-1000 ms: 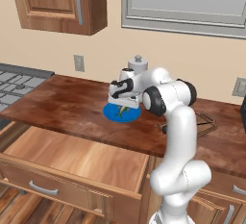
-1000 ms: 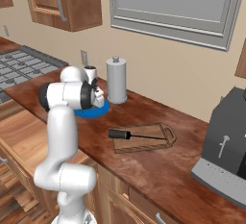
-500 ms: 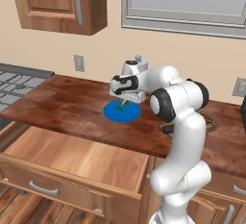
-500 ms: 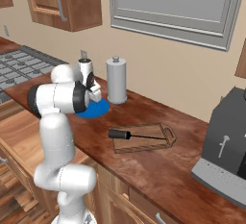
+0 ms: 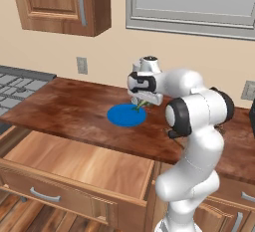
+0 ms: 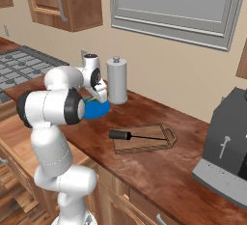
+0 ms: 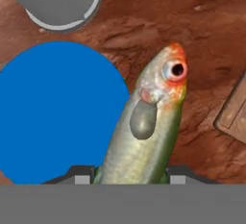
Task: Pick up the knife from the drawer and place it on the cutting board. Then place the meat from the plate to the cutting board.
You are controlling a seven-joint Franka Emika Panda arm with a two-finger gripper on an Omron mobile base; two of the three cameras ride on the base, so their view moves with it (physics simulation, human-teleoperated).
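- The gripper (image 7: 130, 176) is clamped on the meat (image 7: 146, 129), a small fish-shaped piece; in the hand view its body sits between the 2 dark fingertips (image 7: 80, 174) and its orange head points away from the hand.
- The grip is around the middle of the body, so the head and tail stick out on either side of the fingers, probably so it can be laid flat when released.
- In the left base view the gripper (image 5: 142, 101) hangs just above the far right edge of the plate (image 5: 124, 116), with the meat (image 5: 139, 106) clear of the blue surface.
- The plate (image 7: 53, 117) is bare in the hand view, so the meat looks lifted off and in carry, not yet placed.
- The board (image 6: 144, 139) lies on the counter (image 6: 193, 171) to the right of the plate, apart from it; a corner of the board (image 7: 235, 115) shows at the right edge of the hand view.
- The knife (image 6: 132, 135) lies along the board, its black handle at the left end, so the 1st half of the task looks done.
- The drawer (image 5: 74, 169) stands open below the counter's near edge, its plank floor showing.
- A paper-towel roll (image 6: 117, 80) stands just beyond the plate; a move right to the board should pass on its near side.
- The free strip of board beside the knife is narrow, so my guess is the drop needs care to avoid landing on the blade.
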